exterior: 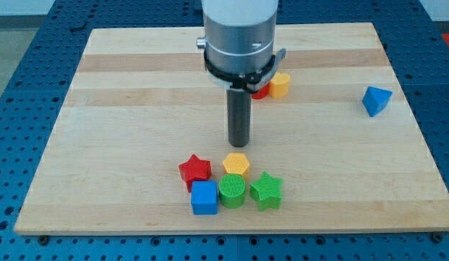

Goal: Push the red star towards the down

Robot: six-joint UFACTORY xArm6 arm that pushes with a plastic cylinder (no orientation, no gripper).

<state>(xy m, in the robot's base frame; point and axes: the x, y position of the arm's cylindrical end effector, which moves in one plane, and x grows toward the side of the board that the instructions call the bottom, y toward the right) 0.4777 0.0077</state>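
Observation:
The red star [194, 170] lies on the wooden board [122, 109] near the view's bottom, left of centre. It touches the blue cube [204, 197] below it. My tip [239, 143] is above and to the right of the red star, a short gap away, just above the yellow hexagon [236, 164]. The tip touches no block.
A green cylinder [232, 191] and a green star [266, 191] sit right of the blue cube. A yellow block [281, 85] and a partly hidden red block [260, 92] lie behind the rod. A blue block [376, 100] sits at the view's right.

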